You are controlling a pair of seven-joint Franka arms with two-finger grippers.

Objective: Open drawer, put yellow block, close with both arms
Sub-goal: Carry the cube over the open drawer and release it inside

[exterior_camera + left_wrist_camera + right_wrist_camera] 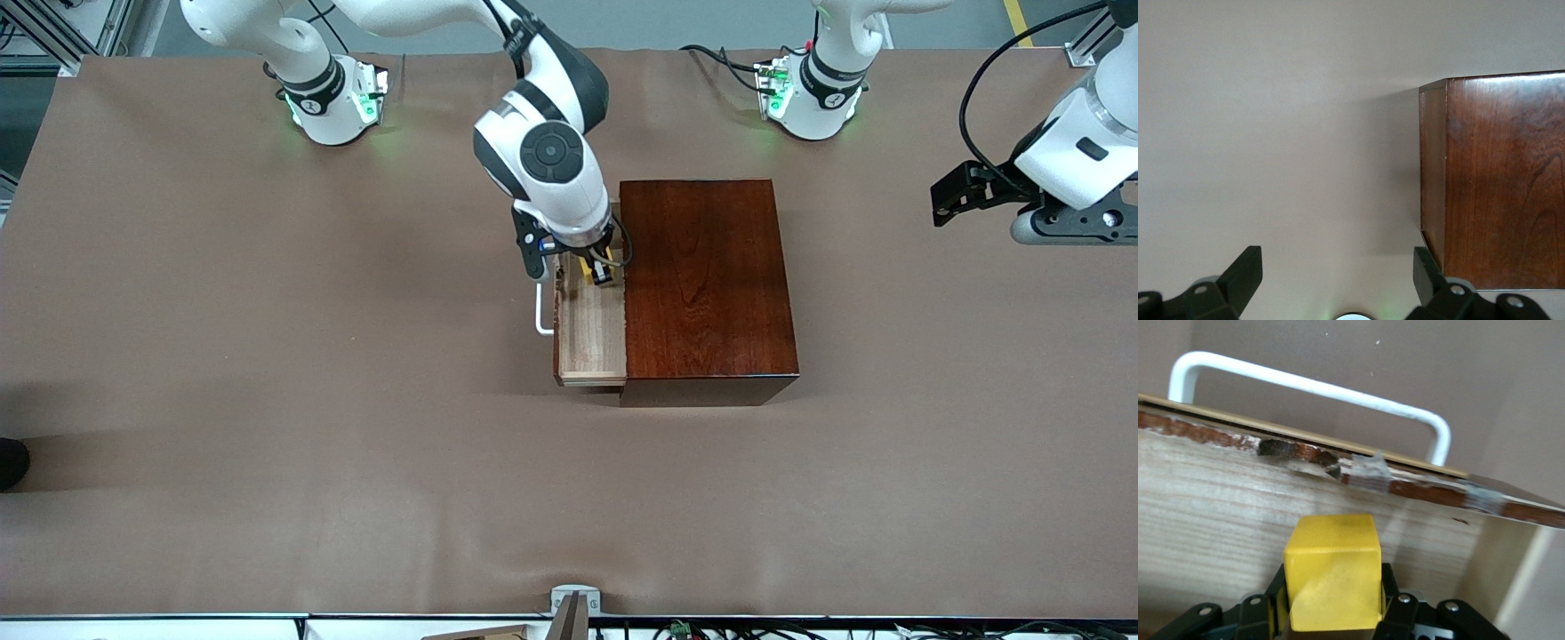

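Note:
The drawer (pixel 591 333) is pulled out of the dark reddish-brown box (pixel 707 284) toward the right arm's end of the table, its white handle (pixel 540 311) on the outer side. My right gripper (pixel 596 267) is shut on the yellow block (pixel 587 264) and is low inside the drawer, at the end farther from the front camera. In the right wrist view the block (pixel 1333 570) sits between the fingers (pixel 1395 603) over the pale drawer floor (pixel 1205 507), facing the handle (pixel 1311 387). I cannot tell whether the block touches the floor. My left gripper (pixel 956 200) is open and empty.
The left arm waits over the table at its own end, apart from the box. In the left wrist view its gripper (pixel 1337 270) is over bare tabletop, with a corner of the box (pixel 1505 180) beside it. Brown cloth covers the table (pixel 267 400).

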